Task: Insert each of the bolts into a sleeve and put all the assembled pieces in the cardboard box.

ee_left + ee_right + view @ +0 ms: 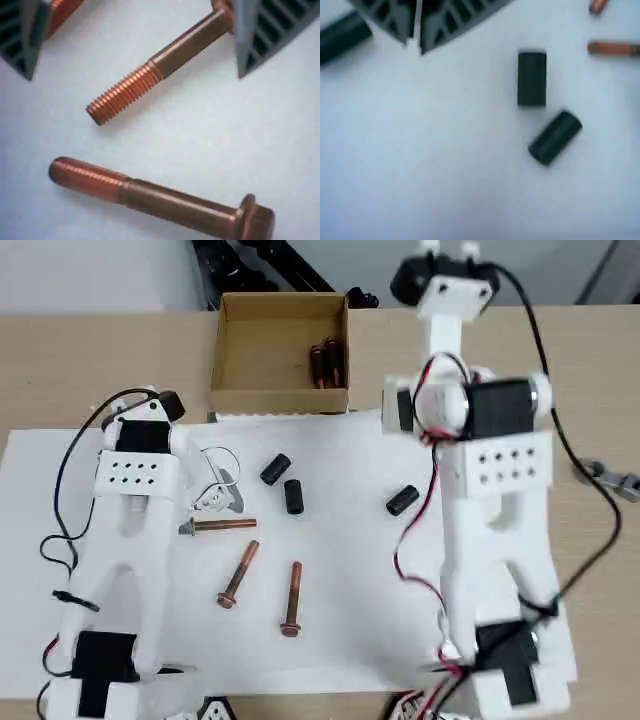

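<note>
left claw [134,76] spread astride a flat-lying bolt [222,525], long axis left-right, head pointing left; right claw [416,46] pressed together.

The left arm [135,490] runs up from the lower left of the high view, with its wrist bent toward the middle of the frame. The left gripper [134,76] points down at the table with its jaws spread wide. The right arm [490,480] stands along the right side, folded back near the top. The right gripper [416,46] has its fingertips closed together, with only a thin slit between them.
</note>
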